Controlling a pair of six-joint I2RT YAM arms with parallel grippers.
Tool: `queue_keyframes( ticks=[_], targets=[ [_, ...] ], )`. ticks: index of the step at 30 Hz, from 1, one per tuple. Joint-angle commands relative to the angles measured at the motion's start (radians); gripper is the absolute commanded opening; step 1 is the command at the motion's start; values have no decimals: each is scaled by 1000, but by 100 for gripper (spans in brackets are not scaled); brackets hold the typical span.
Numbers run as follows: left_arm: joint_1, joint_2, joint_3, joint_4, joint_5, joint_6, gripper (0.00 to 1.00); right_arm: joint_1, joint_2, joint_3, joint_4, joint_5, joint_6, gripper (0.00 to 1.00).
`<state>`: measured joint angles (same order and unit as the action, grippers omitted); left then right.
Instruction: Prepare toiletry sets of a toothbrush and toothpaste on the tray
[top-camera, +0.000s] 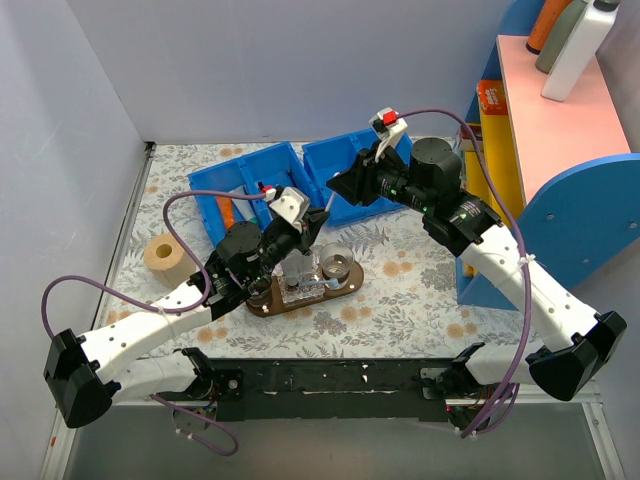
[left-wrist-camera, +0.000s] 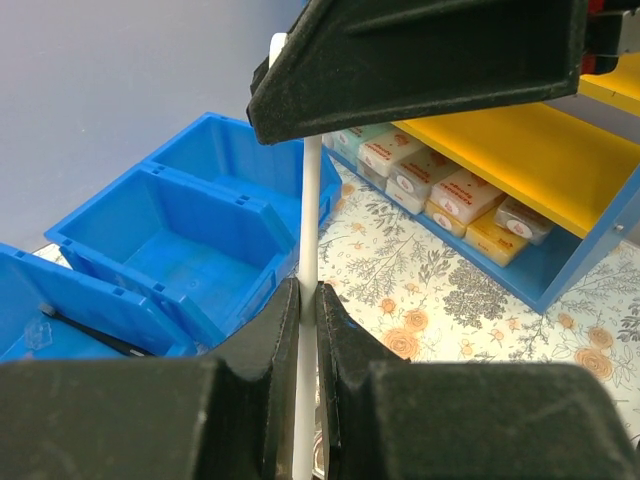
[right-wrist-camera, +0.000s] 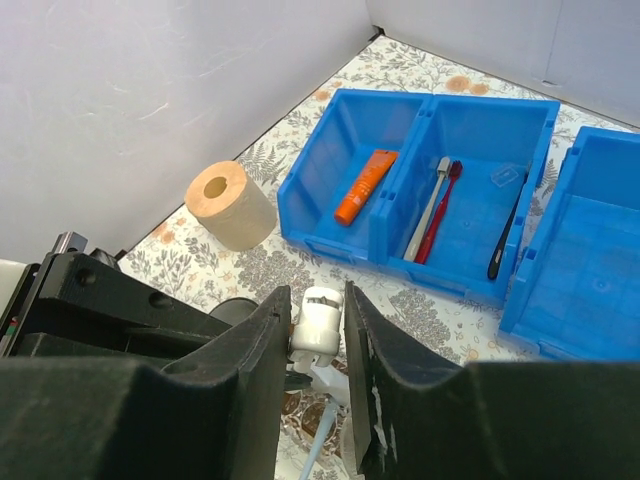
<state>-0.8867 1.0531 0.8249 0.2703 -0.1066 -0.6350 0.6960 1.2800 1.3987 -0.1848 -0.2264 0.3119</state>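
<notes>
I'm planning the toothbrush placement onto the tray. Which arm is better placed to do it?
Left. The left hand is shut on the toothbrush and, in the top view, sits right over the tray. The right hand is partly open around the toothbrush's upper end, over a blue bin.

Right pincer (right-wrist-camera: 315, 300) jaws apart. Ahead: blue bins (right-wrist-camera: 480, 130) (orange tube (right-wrist-camera: 365, 187), red toothbrush (right-wrist-camera: 440, 212) inside). Ahead-left: wooden roll (right-wrist-camera: 228, 203) on worktop (right-wrist-camera: 255, 268).
</notes>
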Motion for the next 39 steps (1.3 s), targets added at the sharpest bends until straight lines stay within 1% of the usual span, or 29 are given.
queue_keyframes(
  ticks=[1,5,7,8,10,11,12,13,16,17,19,20,21,22,24,27,28,29,31,34,35,36,37,38,39],
  targets=[
    [-6,-10,-12,10,-25,17,0,7,-34,8,36,39,-16,36],
    [-8,-8,-12,9,-25,18,0,7,-38,8,38,44,-19,38],
    [-8,-10,-13,12,-28,18,0,7,-38,6,39,42,-19,36],
    [-8,-10,-13,12,-28,18,0,7,-38,5,38,38,-17,30],
    [-9,-10,-13,10,-31,18,0,7,-38,3,38,35,-16,22],
    [-9,-8,-13,13,-33,18,0,8,-38,2,39,32,-14,8],
    [-9,-10,-13,14,-33,20,0,8,-39,-6,41,30,-14,3],
    [-9,-11,-13,14,-33,20,0,8,-41,-10,48,32,-13,1],
    [-11,-19,-15,15,-41,21,0,8,-50,-29,61,36,-11,1],
    [-11,-21,-13,17,-44,21,5,8,-56,-35,65,41,-11,1],
    [-11,-22,-12,12,-54,17,19,8,-65,-46,80,45,-11,1],
    [-11,-22,-12,13,-56,14,31,8,-71,-46,87,53,-13,1],
    [-11,-22,-9,10,-57,12,62,8,-74,-44,88,58,-16,1],
    [-11,-24,-9,9,-58,3,71,8,-79,-43,90,64,-19,1],
    [-11,-28,-6,9,-58,-3,85,8,-93,-43,93,85,-33,1],
    [-11,-51,-18,26,-73,-14,91,8,-128,-73,116,122,-62,1],
    [-11,-64,-21,32,-99,-15,96,8,-152,-87,123,140,-69,1],
    [-11,-67,-23,36,-116,-26,98,8,-165,-117,133,145,-74,1],
    [-8,-67,-14,32,-158,-37,98,10,-204,-153,171,147,-102,1],
    [38,-59,9,7,-162,-87,98,23,-247,-208,223,156,-135,1],
    [92,-62,14,1,-160,-115,98,37,-257,-217,228,160,-145,1],
    [132,-65,19,-9,-147,-185,98,48,-264,-231,232,165,-154,1],
    [176,-67,26,-13,-121,-222,98,59,-278,-236,240,176,-181,1],
    [263,-68,31,-17,-78,-254,98,80,-284,-240,242,182,-194,1],
    [297,-67,37,-32,-67,-308,98,95,-291,-244,245,183,-210,1]
  ],
)
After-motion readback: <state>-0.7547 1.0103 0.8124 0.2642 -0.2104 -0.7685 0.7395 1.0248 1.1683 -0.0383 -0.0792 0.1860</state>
